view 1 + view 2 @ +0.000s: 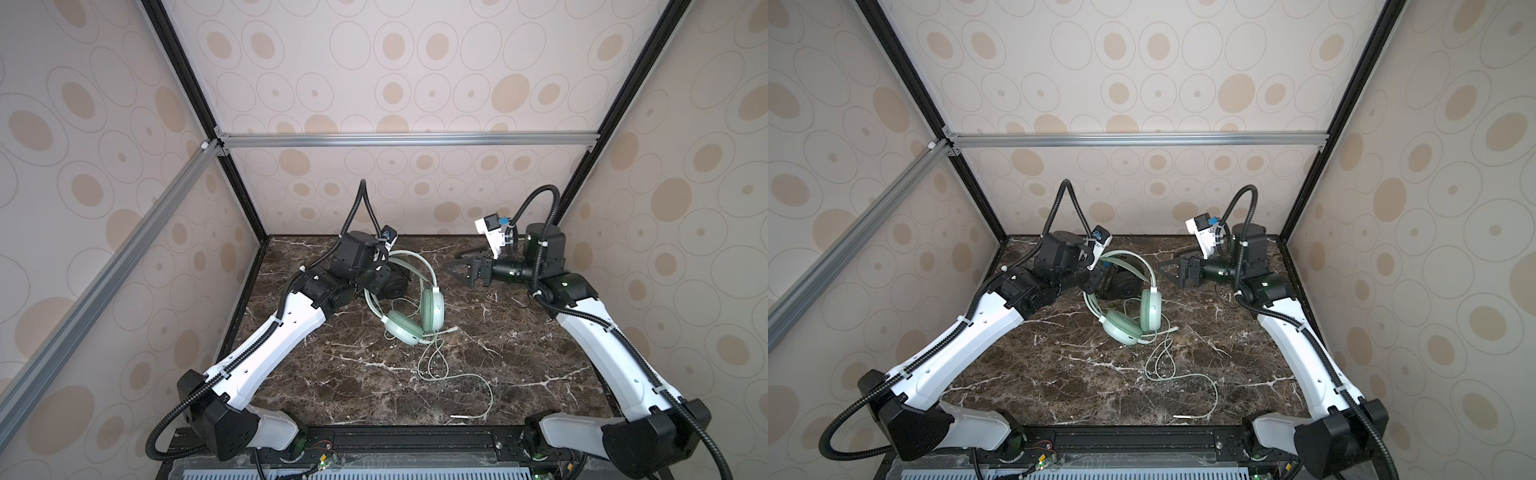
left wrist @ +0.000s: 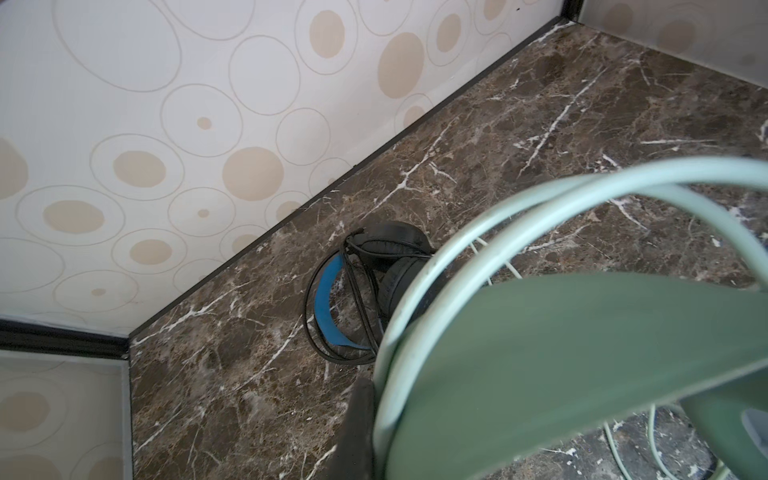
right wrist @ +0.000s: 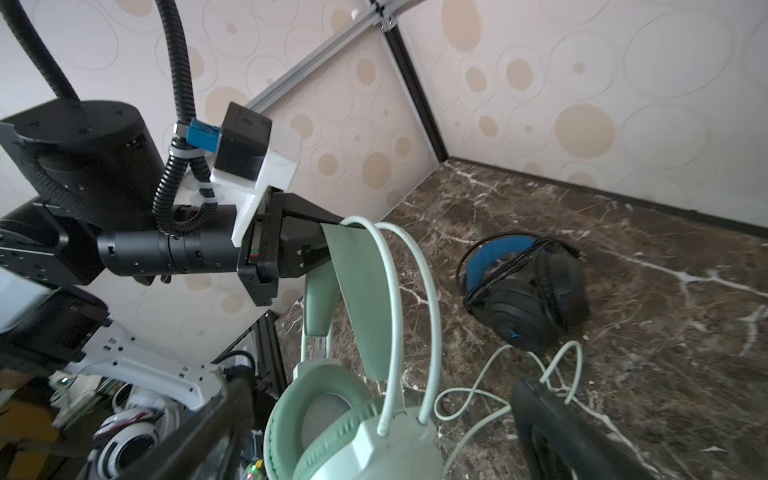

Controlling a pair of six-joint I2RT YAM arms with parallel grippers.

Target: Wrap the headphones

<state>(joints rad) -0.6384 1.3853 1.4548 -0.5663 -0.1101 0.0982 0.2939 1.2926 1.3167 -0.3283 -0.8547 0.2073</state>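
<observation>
The mint-green headphones [image 1: 432, 309] hang lifted at mid-table, their earcups [image 1: 1121, 328] in the air above the marble. My left gripper [image 3: 322, 245] is shut on their headband strap [image 2: 582, 353], and only one dark finger [image 2: 361, 415] shows in the left wrist view. Their pale green cable [image 1: 457, 376] trails in loose loops toward the front edge. The black headphones [image 1: 392, 286] with blue lining [image 3: 494, 253] lie behind them, cable wound round them. My right gripper [image 1: 457, 266] hangs open to the right of the headband, touching nothing.
The marble table [image 1: 540, 353] is boxed in by patterned walls and black frame posts [image 1: 245, 199]. The cable's white plug [image 1: 459, 415] lies near the front rail. The left arm's wrist covers part of the black headphones in both top views.
</observation>
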